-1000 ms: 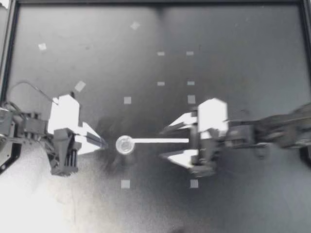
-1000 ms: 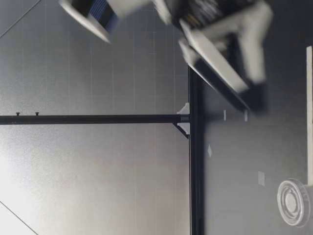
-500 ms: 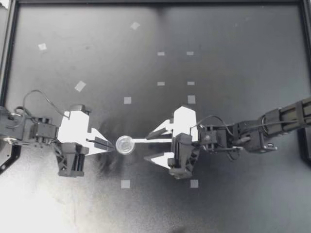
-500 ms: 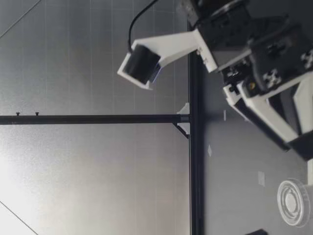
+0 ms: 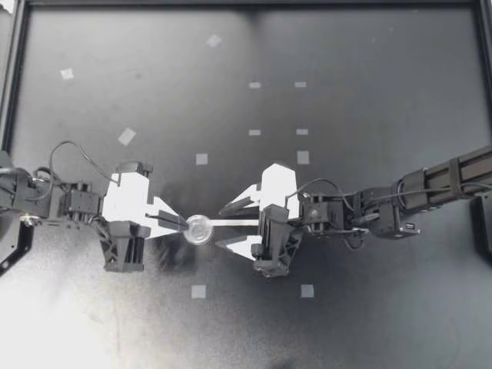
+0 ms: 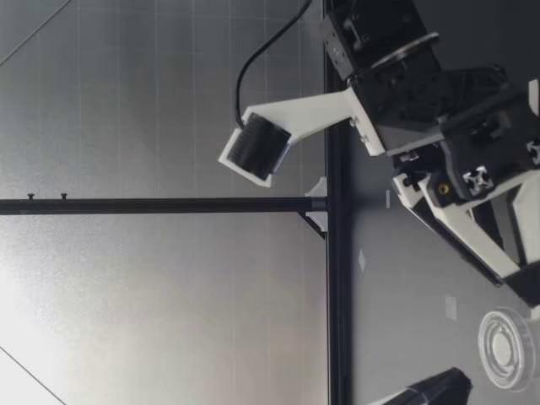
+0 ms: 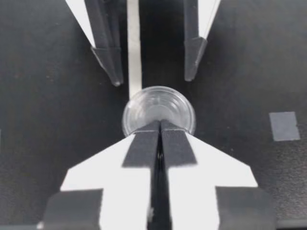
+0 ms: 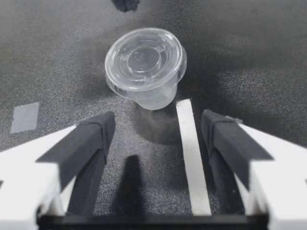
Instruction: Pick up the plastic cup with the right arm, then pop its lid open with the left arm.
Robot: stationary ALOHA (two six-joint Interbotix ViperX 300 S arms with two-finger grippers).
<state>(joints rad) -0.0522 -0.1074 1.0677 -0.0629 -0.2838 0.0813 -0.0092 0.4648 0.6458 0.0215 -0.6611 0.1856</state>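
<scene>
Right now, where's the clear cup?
Top view: the clear cup stands left of centre, at the end of the white tape strip, between my shut left gripper and my open right gripper.

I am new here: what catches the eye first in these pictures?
A small clear lidded cup stands in the middle of the black table, at the end of a white tape strip. My left gripper, shut, points at it from one side; my right gripper, open, faces it from the other.
</scene>
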